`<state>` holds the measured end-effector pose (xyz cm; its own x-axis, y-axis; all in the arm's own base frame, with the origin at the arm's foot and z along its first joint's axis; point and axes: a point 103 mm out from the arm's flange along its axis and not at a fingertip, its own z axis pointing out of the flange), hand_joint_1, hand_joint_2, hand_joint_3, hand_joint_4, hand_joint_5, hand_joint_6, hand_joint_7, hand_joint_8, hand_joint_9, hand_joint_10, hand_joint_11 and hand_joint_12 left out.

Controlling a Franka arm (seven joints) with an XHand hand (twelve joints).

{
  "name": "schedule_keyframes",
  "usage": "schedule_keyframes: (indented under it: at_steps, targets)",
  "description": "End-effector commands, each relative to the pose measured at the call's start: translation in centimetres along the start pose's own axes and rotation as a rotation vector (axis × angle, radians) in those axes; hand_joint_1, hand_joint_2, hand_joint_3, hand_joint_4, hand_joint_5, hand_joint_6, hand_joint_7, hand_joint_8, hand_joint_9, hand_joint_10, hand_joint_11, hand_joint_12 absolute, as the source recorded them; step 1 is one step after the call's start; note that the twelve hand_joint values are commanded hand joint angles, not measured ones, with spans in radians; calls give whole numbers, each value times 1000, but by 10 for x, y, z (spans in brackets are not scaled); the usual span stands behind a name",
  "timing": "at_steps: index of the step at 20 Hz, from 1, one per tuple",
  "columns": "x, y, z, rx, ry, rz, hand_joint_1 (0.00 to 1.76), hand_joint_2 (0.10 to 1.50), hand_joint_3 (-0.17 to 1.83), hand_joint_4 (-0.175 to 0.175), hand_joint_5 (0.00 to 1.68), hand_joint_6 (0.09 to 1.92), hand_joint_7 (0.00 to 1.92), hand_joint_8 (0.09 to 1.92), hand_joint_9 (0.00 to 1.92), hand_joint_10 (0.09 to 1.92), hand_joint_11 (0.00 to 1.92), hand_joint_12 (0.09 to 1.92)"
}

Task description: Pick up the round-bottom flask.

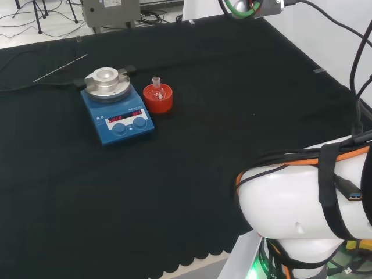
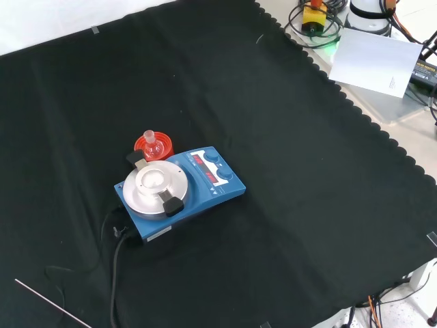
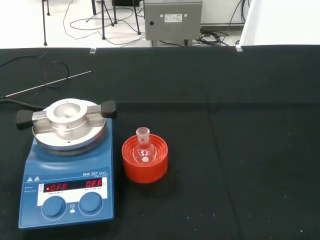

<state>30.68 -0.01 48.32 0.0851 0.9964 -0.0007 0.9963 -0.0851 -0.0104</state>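
Observation:
A small clear round-bottom flask (image 3: 143,148) stands upright in a red ribbed ring stand (image 3: 145,161) on the black cloth. In the head view the flask (image 1: 156,86) and its stand (image 1: 158,98) sit just right of a blue hotplate. In the front view the flask (image 2: 150,142) and stand (image 2: 154,145) are behind the hotplate, left of centre. A small white object lies inside the flask's bulb. The arm's white links (image 1: 302,203) fill the head view's lower right, far from the flask.
A blue hotplate stirrer (image 1: 114,107) with a round metal block on top stands beside the stand, its cable (image 2: 116,253) trailing off. A thin metal rod (image 1: 60,67) lies on the cloth beyond it. A grey box (image 3: 172,19) stands past the cloth's far edge.

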Motion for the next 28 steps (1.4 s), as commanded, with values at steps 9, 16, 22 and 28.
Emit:
schedule_keyframes:
  at_steps: [9, 16, 22, 28]
  targets:
    - [0, 2, -9, 7, -12, 9, 67, 1252, 292, -1, 186, 87, 2, 422, 14, 640, 0, 737]
    - [-28, 37, 8, 36, 31, 27, 81, 1254, 268, -1, 188, 87, 11, 428, 22, 644, 0, 746]
    - [-63, 70, 28, 46, 89, 34, 107, 1256, 242, -5, 196, 87, 22, 441, 40, 649, 0, 791]
    - [-112, 119, 57, 62, 146, 35, 128, 1259, 224, -10, 209, 87, 33, 454, 55, 655, 0, 843]
